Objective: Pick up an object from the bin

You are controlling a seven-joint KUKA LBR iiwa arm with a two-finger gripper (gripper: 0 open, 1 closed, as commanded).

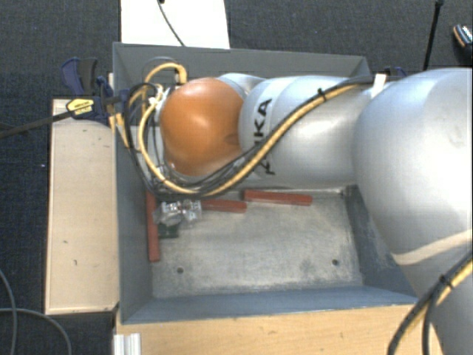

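**Grey metal bin** [259,302], with one arm [318,139] reaching in from the right.

**Gripper** [179,213] — low over the bin floor, tucked under the orange cover [196,124] on the wrist. Yellow and black cables [151,150] loop round that cover above it. Whether the gripper is spread or closed cannot be told.

Contents, each placed from the gripper:

1. **Left stick** [152,235] — red-brown, long and thin. It lies just left of the gripper, along the bin's left wall, and runs on toward the front wall. It is the nearest thing, beside the gripper rather than under it; contact cannot be judged.
2. **Middle stick** [224,205] — red-brown and shorter. It lies just right of the gripper, crosswise, with its near end close to the gripper's side.
3. **Far stick** [277,197] — red-brown, lying well right of the gripper. It is roughly parallel with the middle stick and set a little further back, at the edge of the arm's shadow.
4. **Dark piece** [168,231] — small, just in front of the gripper and beside the left stick. Whether it is loose or part of the gripper cannot be told.
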